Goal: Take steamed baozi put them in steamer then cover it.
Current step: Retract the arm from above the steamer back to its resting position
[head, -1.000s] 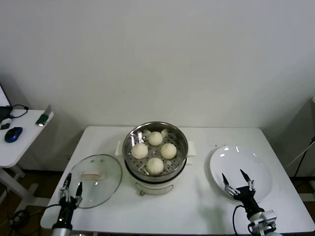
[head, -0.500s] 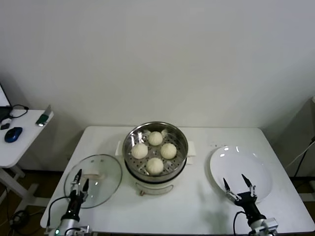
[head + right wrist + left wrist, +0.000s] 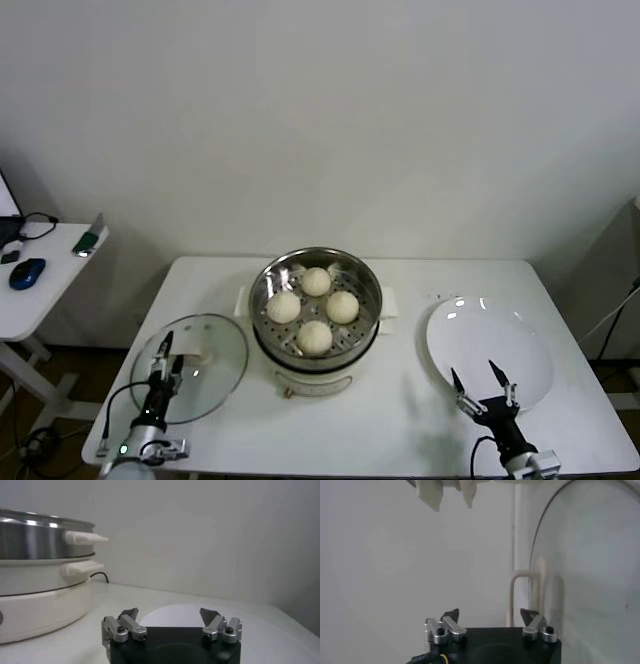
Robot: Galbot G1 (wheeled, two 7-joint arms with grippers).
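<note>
Four steamed baozi (image 3: 315, 308) sat in the steamer (image 3: 316, 318), right of the left gripper (image 3: 166, 356), which gaped empty over one glass lid (image 3: 191, 367). Right gripper (image 3: 480, 382) gaped empty beside one white plate (image 3: 489, 350).

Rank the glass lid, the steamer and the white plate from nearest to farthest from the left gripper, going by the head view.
1. Glass lid: directly under the left gripper, at the table's left.
2. Steamer: centre of the table, holding four baozi.
3. White plate: far right, by the right gripper.
</note>
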